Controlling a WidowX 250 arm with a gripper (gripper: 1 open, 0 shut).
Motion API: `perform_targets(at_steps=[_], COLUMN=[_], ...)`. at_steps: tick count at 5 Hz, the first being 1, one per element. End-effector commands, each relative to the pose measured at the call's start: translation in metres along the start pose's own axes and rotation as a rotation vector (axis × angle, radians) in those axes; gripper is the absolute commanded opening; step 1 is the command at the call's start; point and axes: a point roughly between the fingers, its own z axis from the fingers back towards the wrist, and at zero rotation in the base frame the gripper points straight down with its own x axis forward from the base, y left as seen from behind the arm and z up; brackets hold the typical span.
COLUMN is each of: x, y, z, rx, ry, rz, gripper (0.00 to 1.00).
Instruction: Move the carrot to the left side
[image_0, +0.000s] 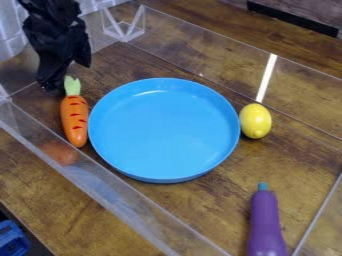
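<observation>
Wood-grain surface (201, 215), clear barrier (114, 190), black gripper (56, 78) wide open (hold on carrot (75, 118) unclear)

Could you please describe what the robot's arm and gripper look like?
The gripper looks black or very dark, with a chunky, angular, uneven outline. Of the arm, only a dark part shows at the top left edge. I can't make out any markings or cables at this size.

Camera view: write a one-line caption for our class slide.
The gripper hovers by the carrot's leafy top, with the carrot beside the blue plate.
</observation>
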Motion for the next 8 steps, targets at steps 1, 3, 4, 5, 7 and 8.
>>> perform_targets(at_steps=[1, 3, 4, 5, 7, 8], x=[-0.015, -0.018, -0.02, -0.017, -0.007, -0.005], y=[0.018, 0.019, 0.017, 0.002, -0.029, -0.04], z=[-0.01, -0.012, -0.014, 0.008, 0.05, 0.066], rx=[0.064, 0.067, 0.067, 0.067, 0.083, 0.091], ry=[0.007, -0.011, -0.017, 0.018, 0.089, 0.12], rz=[0.005, 0.033, 0.042, -0.001, -0.046, -0.069], gripper=[1.0, 1.0, 1.0, 1.0, 1.0, 1.0])
